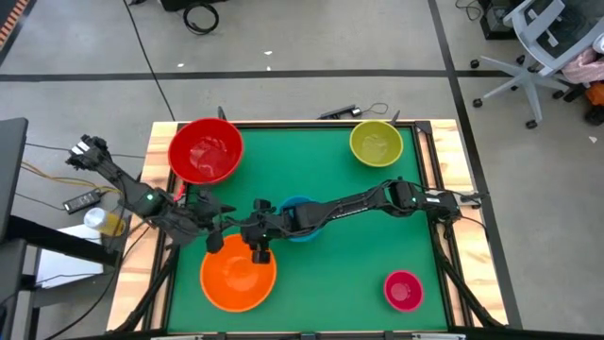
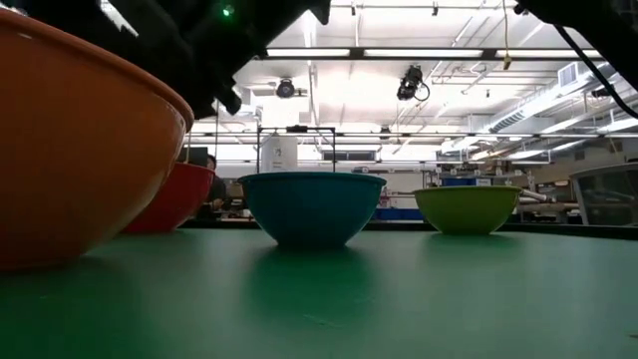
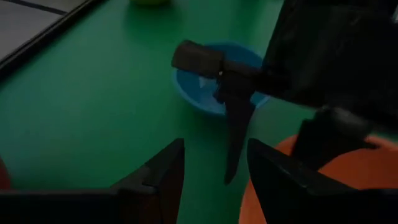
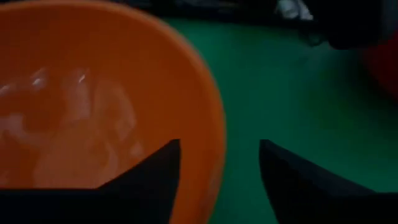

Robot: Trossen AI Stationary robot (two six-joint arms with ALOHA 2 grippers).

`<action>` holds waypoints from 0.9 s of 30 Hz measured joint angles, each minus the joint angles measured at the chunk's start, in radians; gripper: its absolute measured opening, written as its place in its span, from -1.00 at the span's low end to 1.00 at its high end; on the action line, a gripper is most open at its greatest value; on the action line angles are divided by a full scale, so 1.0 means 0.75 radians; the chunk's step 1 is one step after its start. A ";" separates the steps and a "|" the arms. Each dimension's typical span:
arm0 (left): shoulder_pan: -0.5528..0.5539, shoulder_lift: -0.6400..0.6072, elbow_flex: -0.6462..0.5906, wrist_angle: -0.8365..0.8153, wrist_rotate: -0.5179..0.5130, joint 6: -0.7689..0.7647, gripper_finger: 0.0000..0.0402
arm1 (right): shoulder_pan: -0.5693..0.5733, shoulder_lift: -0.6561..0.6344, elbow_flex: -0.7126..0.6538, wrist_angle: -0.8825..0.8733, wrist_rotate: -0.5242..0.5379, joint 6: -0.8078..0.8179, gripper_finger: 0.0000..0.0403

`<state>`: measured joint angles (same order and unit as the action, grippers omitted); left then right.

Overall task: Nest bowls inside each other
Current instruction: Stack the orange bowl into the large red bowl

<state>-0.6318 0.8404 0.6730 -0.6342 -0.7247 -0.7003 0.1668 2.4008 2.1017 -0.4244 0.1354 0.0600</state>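
Observation:
Five bowls stand apart on the green mat, each on its base: red [image 1: 205,151] far left, yellow-green [image 1: 376,144] far right, blue [image 1: 300,219] in the middle, orange [image 1: 238,274] near left, magenta [image 1: 403,290] near right. My right gripper [image 1: 260,247] reaches across the table, past the blue bowl, to the orange bowl's far rim [image 4: 214,155]. It is open, one finger over the inside and one outside the rim, which passes between them untouched. My left gripper [image 1: 215,241] hovers open just left of it, above the mat at the orange bowl's far left edge, holding nothing.
The two grippers stand close together over the orange bowl's far rim. The right arm [image 1: 377,200] lies across the blue bowl. Black rails [image 1: 444,161] border the mat. Free green mat [image 1: 330,283] lies between the orange and magenta bowls.

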 joint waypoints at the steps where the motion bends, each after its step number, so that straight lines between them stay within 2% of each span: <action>1: 0.003 0.004 -0.006 -0.001 0.000 0.002 -0.12 | -0.003 0.000 -0.022 0.009 -0.041 0.000 0.20; 4: 0.015 0.004 -0.008 0.005 0.000 -0.002 -0.12 | -0.014 0.004 -0.093 0.058 -0.127 0.025 0.27; 7: 0.025 -0.007 -0.008 0.032 -0.005 0.016 -0.12 | -0.022 0.006 -0.115 0.071 -0.145 0.034 0.14; 10: 0.042 -0.007 -0.008 0.047 -0.011 0.036 -0.12 | -0.031 0.005 -0.114 0.082 -0.144 0.041 -0.21; 14: 0.061 -0.007 -0.008 0.054 -0.015 0.040 -0.12 | -0.060 0.002 -0.114 0.105 -0.173 0.058 -0.82; 15: 0.062 -0.007 -0.008 0.054 -0.014 0.041 -0.12 | -0.067 -0.009 -0.113 0.118 -0.187 0.063 -0.88; 19: 0.060 -0.015 0.024 0.050 -0.025 0.041 -0.13 | -0.109 -0.037 -0.113 0.125 -0.159 0.111 -0.85; 24: -0.013 -0.016 0.132 0.032 -0.161 0.114 -0.23 | -0.177 -0.100 -0.117 0.183 0.115 0.119 -0.89; 27: -0.078 -0.015 0.189 0.022 -0.218 0.210 -0.32 | -0.236 -0.146 -0.115 0.269 0.181 0.137 -0.89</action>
<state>-0.6901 0.8291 0.8145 -0.6177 -0.8880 -0.5430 -0.0103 2.2916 2.0155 -0.2227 0.2714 0.1628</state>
